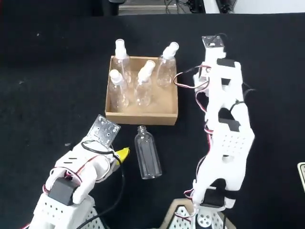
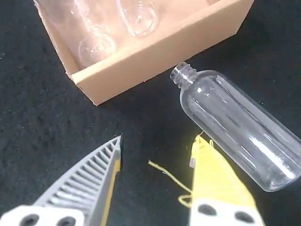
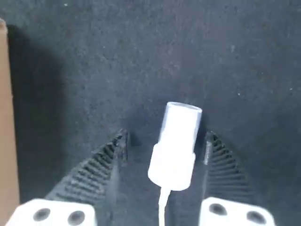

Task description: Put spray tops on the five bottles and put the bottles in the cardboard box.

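black table [image 1: 47,71]: bottle [image 1: 147,155] beside box [image 1: 141,117] edge; left gripper [image 2: 157,143] apart; right gripper [image 3: 164,139] apart around spray top [image 3: 175,150]

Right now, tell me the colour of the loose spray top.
The spray top is white; right wrist view shows it best.

High camera looked down from above on the shallow brown cardboard box [image 1: 141,117]. Left wrist camera faced that box's near wall closely, ground shared with the high view. Right wrist camera sat low beside the box.
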